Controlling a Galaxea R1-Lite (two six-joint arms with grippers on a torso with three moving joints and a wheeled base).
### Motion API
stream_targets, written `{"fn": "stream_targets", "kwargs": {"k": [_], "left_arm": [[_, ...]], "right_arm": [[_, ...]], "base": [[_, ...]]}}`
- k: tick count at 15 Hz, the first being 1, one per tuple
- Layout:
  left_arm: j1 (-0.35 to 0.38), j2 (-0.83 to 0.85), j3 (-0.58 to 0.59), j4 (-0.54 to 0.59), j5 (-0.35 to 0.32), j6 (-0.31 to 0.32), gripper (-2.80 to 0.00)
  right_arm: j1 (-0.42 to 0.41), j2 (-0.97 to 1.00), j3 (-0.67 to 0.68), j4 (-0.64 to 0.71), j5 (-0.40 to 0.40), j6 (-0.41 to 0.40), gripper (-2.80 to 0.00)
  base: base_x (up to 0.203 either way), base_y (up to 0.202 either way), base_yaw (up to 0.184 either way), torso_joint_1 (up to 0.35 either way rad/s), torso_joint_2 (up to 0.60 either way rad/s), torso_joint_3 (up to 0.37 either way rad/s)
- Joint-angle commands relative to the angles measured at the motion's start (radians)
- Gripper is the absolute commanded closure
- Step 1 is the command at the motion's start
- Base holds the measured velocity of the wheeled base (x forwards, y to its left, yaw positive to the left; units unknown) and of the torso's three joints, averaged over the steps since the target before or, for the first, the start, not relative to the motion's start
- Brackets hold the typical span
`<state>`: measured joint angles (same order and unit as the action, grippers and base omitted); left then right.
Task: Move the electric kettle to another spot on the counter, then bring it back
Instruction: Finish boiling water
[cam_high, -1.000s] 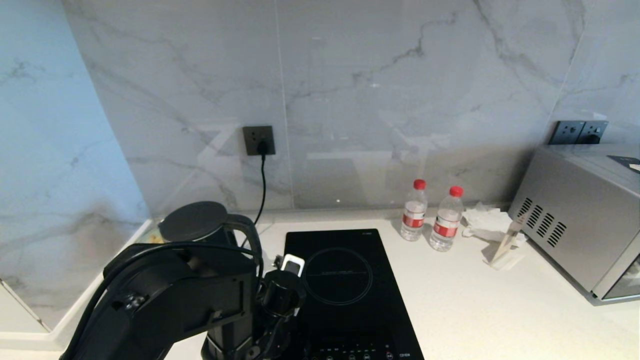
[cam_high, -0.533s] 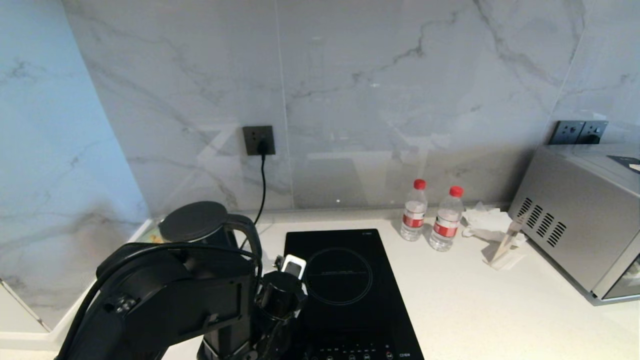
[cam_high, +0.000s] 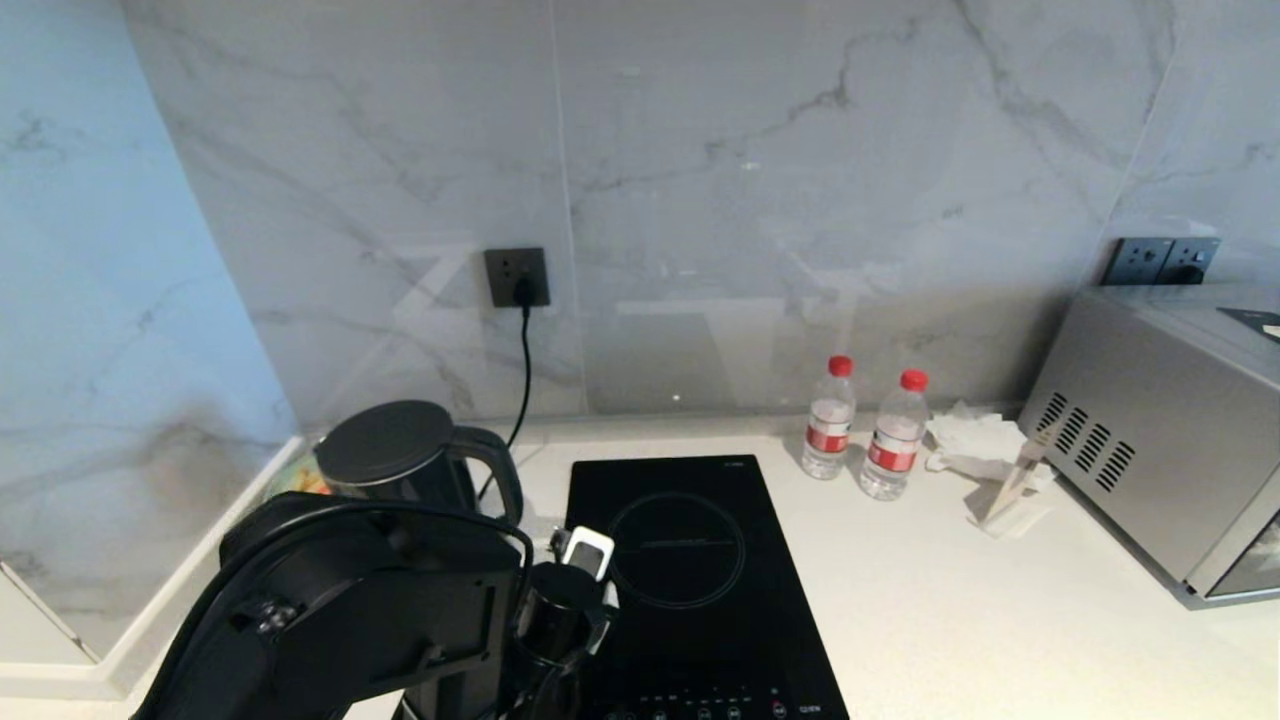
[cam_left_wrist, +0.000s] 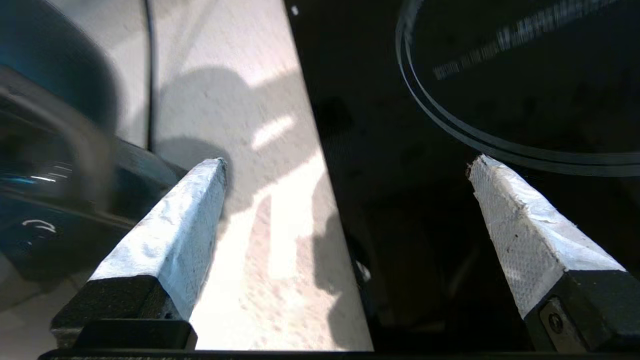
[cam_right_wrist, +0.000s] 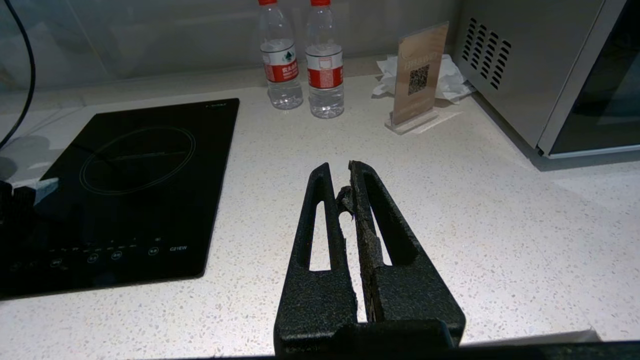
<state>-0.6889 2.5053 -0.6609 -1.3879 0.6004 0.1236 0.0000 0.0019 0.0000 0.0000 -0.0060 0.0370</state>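
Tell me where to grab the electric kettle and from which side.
Grip the looped handle, coming from the hob side: it sticks out that way from the electric kettle, whose body looks too wide. The open left gripper is beside it.

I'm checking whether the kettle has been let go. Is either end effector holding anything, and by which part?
Nothing is held. The left end effector is open beside the kettle, and the right end effector is shut on nothing.

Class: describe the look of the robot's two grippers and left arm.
Left arm: boxy matte black, with a black cable looping over it. Left gripper: tapered fingers faced with white textured pads. Right gripper: rough black slotted fingers, worn inner edges.
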Motion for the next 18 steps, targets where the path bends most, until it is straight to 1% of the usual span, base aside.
{"fn": "stream_targets", "kwargs": {"k": [1, 4, 6, 8, 12, 13, 14, 16, 18], "left_arm": [[0.0, 0.0, 0.004, -0.01, 0.004, -0.001, -2.8], [0.0, 0.0, 0.004, -0.018, 0.005, -0.003, -2.8], [0.0, 0.0, 0.004, -0.062, 0.007, 0.002, -2.8], [-0.002, 0.005, 0.003, -0.072, 0.01, 0.002, -2.8], [0.021, 0.013, -0.02, -0.083, 0.021, -0.002, -2.8], [0.03, 0.021, -0.022, -0.083, 0.035, -0.01, -2.8], [0.041, 0.026, -0.024, -0.083, 0.056, -0.036, -2.8], [0.05, 0.026, -0.01, -0.082, 0.072, -0.095, -2.8], [0.052, 0.023, 0.018, -0.087, 0.082, -0.112, -2.8]], "right_arm": [[0.0, 0.0, 0.0, 0.0, 0.0, 0.0, 0.0], [0.0, 0.0, 0.0, 0.0, 0.0, 0.0, 0.0], [0.0, 0.0, 0.0, 0.0, 0.0, 0.0, 0.0], [0.0, 0.0, 0.0, 0.0, 0.0, 0.0, 0.0], [0.0, 0.0, 0.0, 0.0, 0.0, 0.0, 0.0], [0.0, 0.0, 0.0, 0.0, 0.0, 0.001, 0.0], [0.0, 0.0, 0.0, 0.0, 0.0, 0.0, 0.0], [0.0, 0.0, -0.001, 0.0, 0.0, 0.001, 0.0], [0.0, 0.0, 0.0, 0.0, 0.0, 0.0, 0.0]], "base": [[0.0, 0.0, 0.0, 0.006, 0.0, -0.147], [0.0, 0.0, 0.0, 0.0, 0.0, -0.186], [0.0, 0.0, 0.0, 0.002, 0.0, -0.193], [0.0, 0.0, 0.0, 0.001, 0.0, -0.17], [0.0, 0.0, 0.0, 0.003, 0.0, -0.041], [0.0, 0.0, 0.0, 0.0, 0.0, 0.0], [0.0, 0.0, 0.0, 0.0, 0.0, 0.0], [0.0, 0.0, 0.0, 0.0, 0.0, 0.0], [0.0, 0.0, 0.0, 0.0, 0.0, 0.0]]}}
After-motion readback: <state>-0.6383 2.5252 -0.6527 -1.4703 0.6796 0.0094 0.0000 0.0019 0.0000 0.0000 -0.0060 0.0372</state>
